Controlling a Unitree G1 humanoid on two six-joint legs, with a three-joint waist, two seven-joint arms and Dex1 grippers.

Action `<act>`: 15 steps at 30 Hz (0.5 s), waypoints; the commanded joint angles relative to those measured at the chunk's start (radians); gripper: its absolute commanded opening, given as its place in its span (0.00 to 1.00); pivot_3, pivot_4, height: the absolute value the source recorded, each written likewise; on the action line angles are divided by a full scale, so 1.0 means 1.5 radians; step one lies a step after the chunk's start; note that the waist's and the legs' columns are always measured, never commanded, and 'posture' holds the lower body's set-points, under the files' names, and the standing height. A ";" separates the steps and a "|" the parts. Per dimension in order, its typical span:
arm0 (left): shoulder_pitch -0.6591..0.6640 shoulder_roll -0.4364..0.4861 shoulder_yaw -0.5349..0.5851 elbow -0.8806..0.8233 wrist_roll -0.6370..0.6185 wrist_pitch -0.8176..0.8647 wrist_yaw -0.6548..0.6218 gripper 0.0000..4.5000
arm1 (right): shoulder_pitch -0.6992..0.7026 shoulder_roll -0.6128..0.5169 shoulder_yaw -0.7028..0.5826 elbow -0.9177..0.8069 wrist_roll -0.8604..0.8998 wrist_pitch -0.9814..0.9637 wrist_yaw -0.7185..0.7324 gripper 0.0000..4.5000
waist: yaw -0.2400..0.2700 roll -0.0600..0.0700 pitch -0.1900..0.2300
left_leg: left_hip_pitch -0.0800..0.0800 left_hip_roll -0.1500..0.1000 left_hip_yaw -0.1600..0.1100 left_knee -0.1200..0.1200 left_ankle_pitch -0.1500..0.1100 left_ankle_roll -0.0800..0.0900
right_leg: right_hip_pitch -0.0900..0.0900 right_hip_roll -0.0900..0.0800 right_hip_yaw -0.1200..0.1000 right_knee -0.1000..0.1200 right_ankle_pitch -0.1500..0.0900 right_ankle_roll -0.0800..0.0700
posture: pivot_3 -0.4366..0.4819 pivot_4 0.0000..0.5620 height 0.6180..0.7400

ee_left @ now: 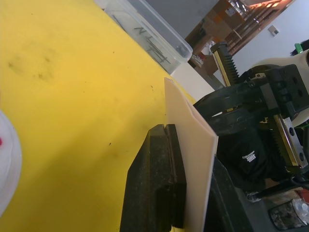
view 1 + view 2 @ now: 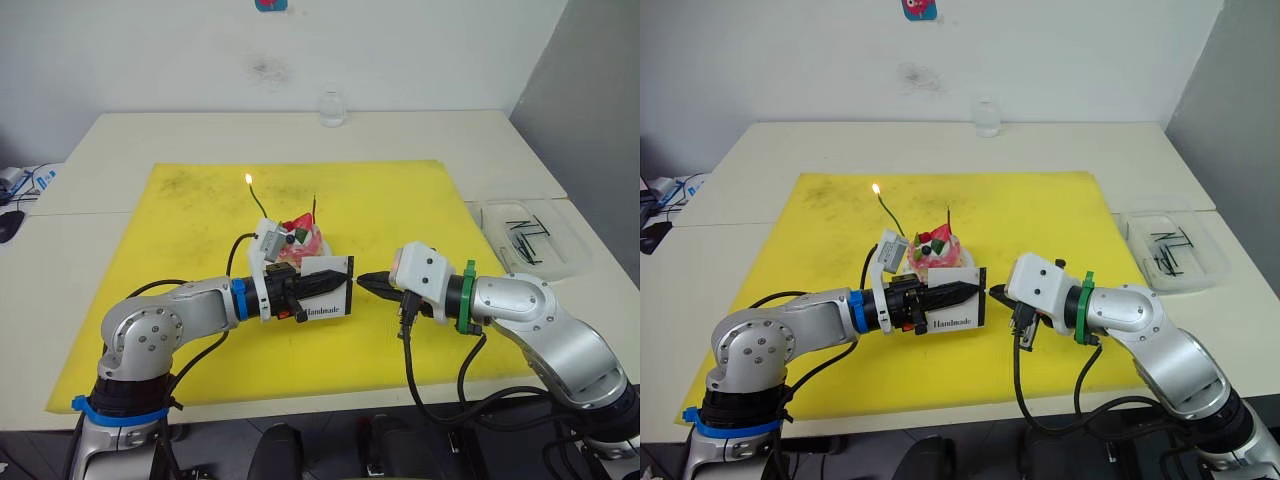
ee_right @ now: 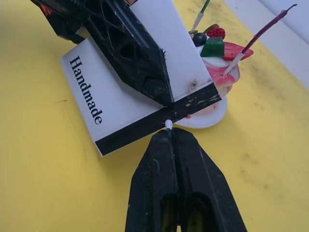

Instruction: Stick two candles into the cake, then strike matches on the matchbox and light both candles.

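Note:
The cake point(image 2: 300, 240) stands on its small white plate on the yellow mat point(image 2: 180, 230). Two candles are stuck in it: the green candle point(image 2: 258, 203) burns with a small flame at its tip, while the dark red candle point(image 3: 260, 34) shows no flame. My left gripper point(image 2: 338, 281) is shut on the white matchbox point(image 3: 120, 96), holding it just in front of the cake with its black strip toward the right arm. My right gripper point(image 2: 362, 282) is shut on a match point(image 3: 168, 124), whose pale head touches the black strip.
A clear plastic tray point(image 2: 575, 262) with several spare matches point(image 2: 522, 232) sits on the table to the right of the mat. A small glass jar point(image 2: 332, 108) stands at the table's far edge. The wall rises behind the table.

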 commanded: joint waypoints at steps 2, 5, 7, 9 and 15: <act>0.000 0.000 0.003 -0.027 -0.033 0.005 -0.011 0.00 | -0.012 0.015 0.004 -0.007 -0.011 -0.015 -0.009 0.00 | 0.000 0.000 0.000 | 0.000 0.000 0.000 0.000 0.000 0.000 | 0.000 0.000 0.000 0.000 0.000 0.000 | 0.48 0.27 0.96; 0.002 0.000 -0.001 -0.029 -0.039 0.013 -0.017 0.00 | -0.016 0.031 0.003 -0.003 -0.016 -0.015 -0.019 0.00 | 0.000 0.000 0.000 | 0.000 0.000 0.000 0.000 0.000 0.000 | 0.000 0.000 0.000 0.000 0.000 0.000 | 0.48 0.27 0.96; 0.008 0.000 -0.006 -0.033 -0.045 0.021 -0.020 0.00 | -0.022 0.056 -0.008 0.003 -0.025 -0.026 -0.041 0.00 | 0.000 0.000 0.000 | 0.000 0.000 0.000 0.000 0.000 0.000 | 0.000 0.000 0.000 0.000 0.000 0.000 | 0.48 0.27 0.96; 0.021 0.008 -0.015 -0.040 -0.043 0.032 -0.023 0.00 | -0.047 0.086 -0.053 0.020 -0.043 -0.050 -0.087 0.00 | -0.001 0.000 0.000 | 0.000 0.000 0.000 0.000 0.000 0.000 | 0.000 0.000 0.000 0.000 0.000 0.000 | 0.48 0.27 0.96; 0.069 0.051 -0.006 -0.048 -0.027 0.034 -0.033 0.00 | -0.058 0.056 -0.185 0.010 -0.018 -0.018 -0.103 0.00 | 0.004 0.000 0.000 | -0.001 0.000 0.000 0.000 0.000 0.000 | 0.000 0.000 0.000 0.000 0.000 0.000 | 0.48 0.27 0.96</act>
